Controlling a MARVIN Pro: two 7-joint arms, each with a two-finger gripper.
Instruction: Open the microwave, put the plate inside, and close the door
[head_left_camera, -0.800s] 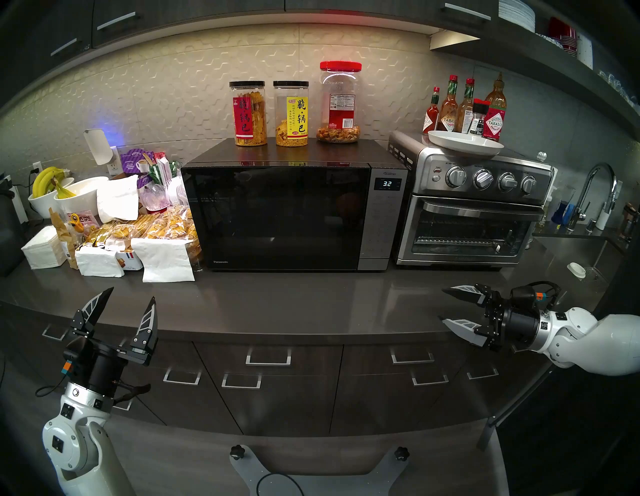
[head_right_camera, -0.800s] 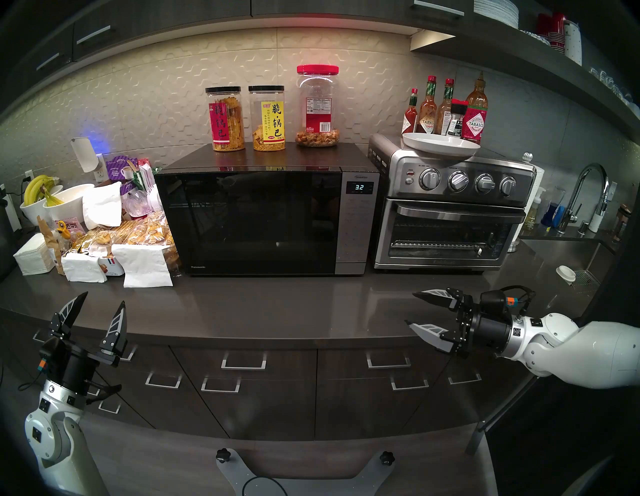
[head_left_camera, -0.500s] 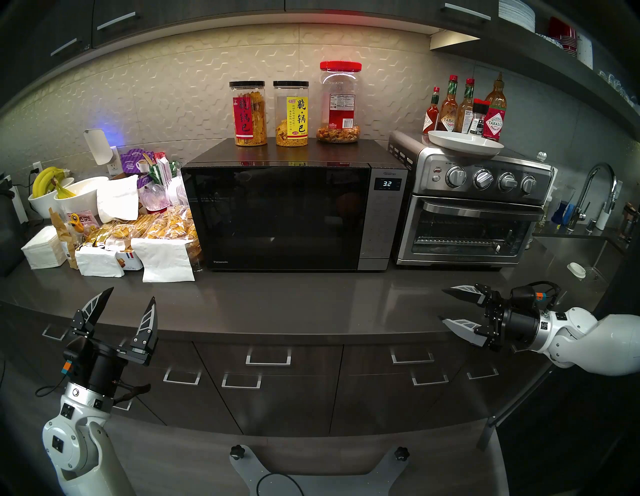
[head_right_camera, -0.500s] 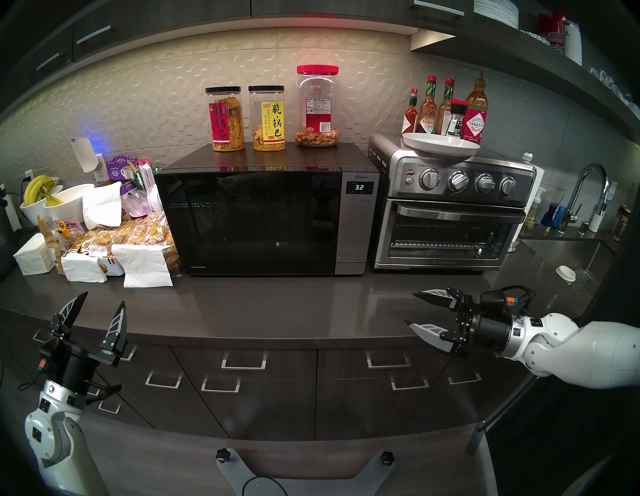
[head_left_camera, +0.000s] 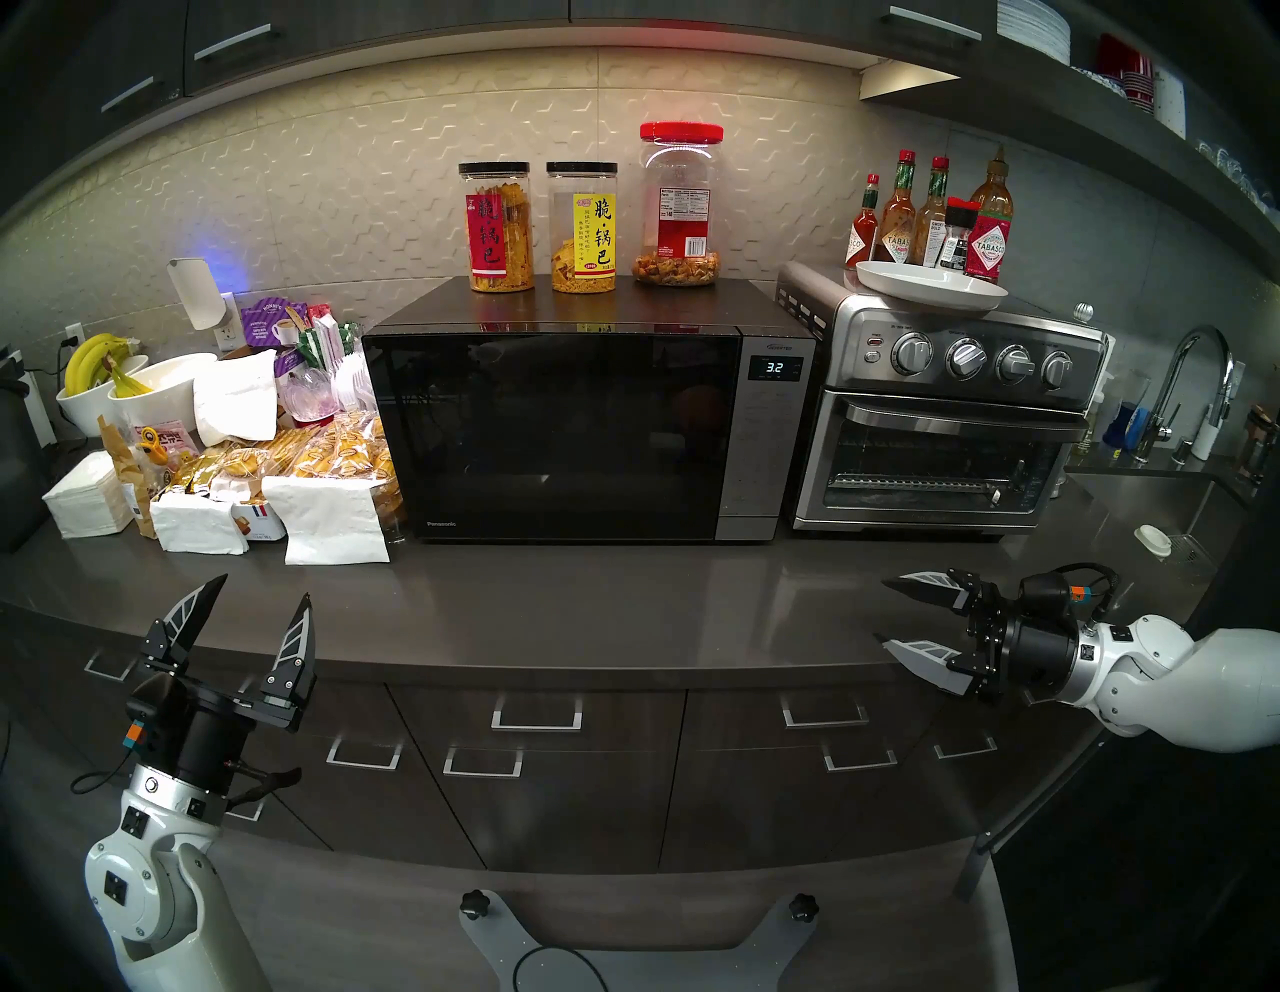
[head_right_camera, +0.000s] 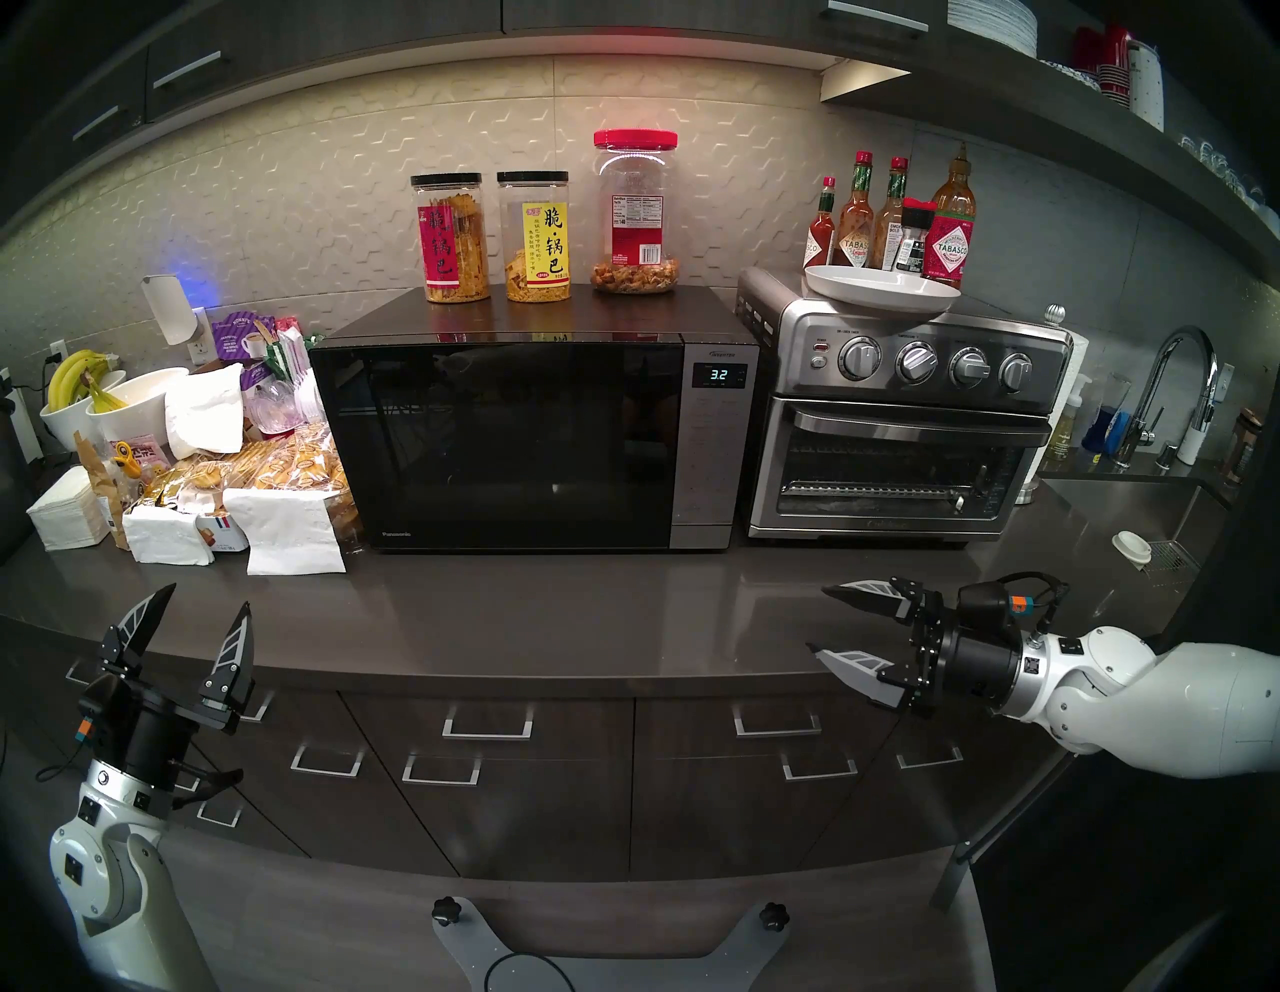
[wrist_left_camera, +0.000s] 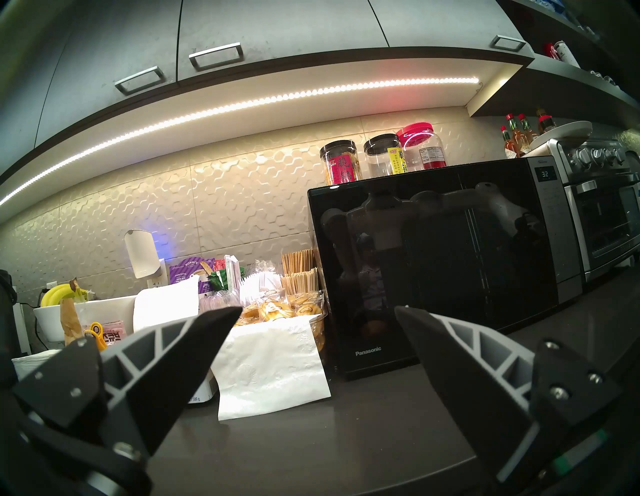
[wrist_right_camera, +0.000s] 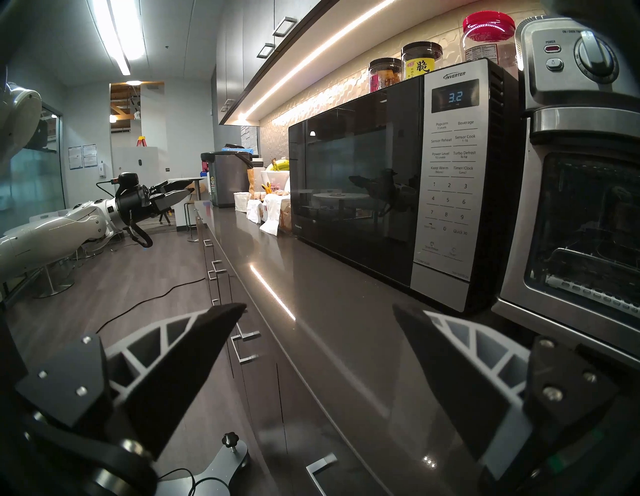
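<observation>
Two claws are what we see hanging in front of the dark worktop (head_left_camera: 623, 603), both with their fingers spread wide and nothing between them. We find our left claw (head_left_camera: 262, 597) at the near left edge of the worktop, pointing toward the snack pile (head_left_camera: 291, 457) and the paper napkins (head_left_camera: 332, 519); from its wrist view the left claw (wrist_left_camera: 318, 311) faces the left end of the microwave. Our right claw (head_left_camera: 883, 613) hovers level over the right part of the worktop, pointing left, and its wrist view shows the right claw (wrist_right_camera: 318, 308) low beside the microwave's control strip.

We see the Panasonic microwave (head_left_camera: 589, 429) at the middle of the worktop with its glossy black door (head_left_camera: 547, 436) shut flush; the display (head_left_camera: 776, 367) reads 3.2. Three snack jars (head_left_camera: 585, 225) stand on its top. Just right of it sits the steel toaster oven (head_left_camera: 935, 422). The white plate (head_left_camera: 931, 285) rests on the toaster oven's top, in front of the hot sauce bottles (head_left_camera: 928, 215), well apart from both claws.
</observation>
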